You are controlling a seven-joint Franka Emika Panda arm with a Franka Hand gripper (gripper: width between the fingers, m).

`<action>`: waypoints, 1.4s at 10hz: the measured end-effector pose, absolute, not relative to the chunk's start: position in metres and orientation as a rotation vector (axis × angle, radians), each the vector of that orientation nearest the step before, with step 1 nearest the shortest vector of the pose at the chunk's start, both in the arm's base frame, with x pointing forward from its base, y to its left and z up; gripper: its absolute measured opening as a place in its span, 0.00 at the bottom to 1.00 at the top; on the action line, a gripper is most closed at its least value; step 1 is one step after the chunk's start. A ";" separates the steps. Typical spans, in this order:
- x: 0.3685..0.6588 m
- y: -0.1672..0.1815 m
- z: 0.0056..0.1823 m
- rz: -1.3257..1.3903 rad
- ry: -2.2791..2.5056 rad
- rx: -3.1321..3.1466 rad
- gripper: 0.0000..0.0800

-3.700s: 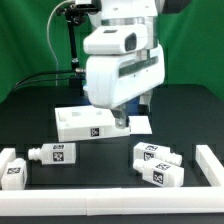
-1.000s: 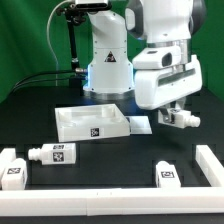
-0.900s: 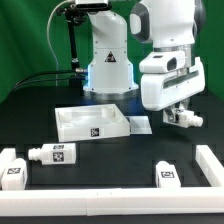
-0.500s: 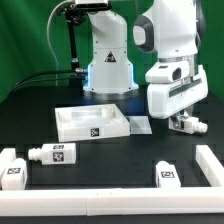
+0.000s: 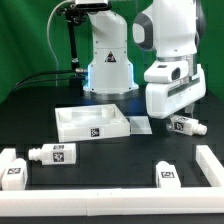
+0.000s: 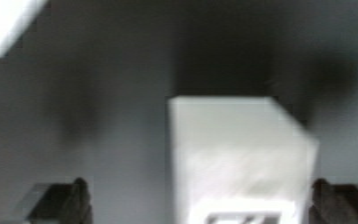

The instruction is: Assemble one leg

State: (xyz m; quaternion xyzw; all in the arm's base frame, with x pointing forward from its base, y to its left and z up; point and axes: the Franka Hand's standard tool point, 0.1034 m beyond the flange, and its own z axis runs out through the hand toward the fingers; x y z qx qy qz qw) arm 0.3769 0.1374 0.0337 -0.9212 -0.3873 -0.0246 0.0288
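A white leg point(image 5: 187, 126) with a black-and-white tag lies on the black table at the exterior view's right. My gripper point(image 5: 173, 118) hangs just over its near end. In the wrist view the leg point(image 6: 243, 160) lies between my fingers point(image 6: 55, 200), which stand wide apart with a gap on the left side only, so my gripper point(image 6: 194, 200) is open. The large flat white panel point(image 5: 92, 123) sits mid-table. More legs lie at the front: one point(image 5: 52, 154), one at the left edge point(image 5: 12, 168) and one at the right point(image 5: 166, 174).
The marker board point(image 5: 139, 124) lies just right of the panel. A low white rail point(image 5: 110, 193) runs along the table's front and another point(image 5: 210, 165) along the right side. The robot base point(image 5: 108, 70) stands behind the panel.
My arm carried a leg from the front right to the exterior view's right, then lowered it. In the last half second the leg settled on the table and my arm kept moving.
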 end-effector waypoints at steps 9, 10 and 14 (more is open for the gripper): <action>0.452 0.100 0.085 0.009 -1.110 -2.901 0.81; 0.450 0.100 0.083 0.026 -1.048 -2.924 0.81; 0.505 0.088 0.090 0.238 -0.433 -3.065 0.81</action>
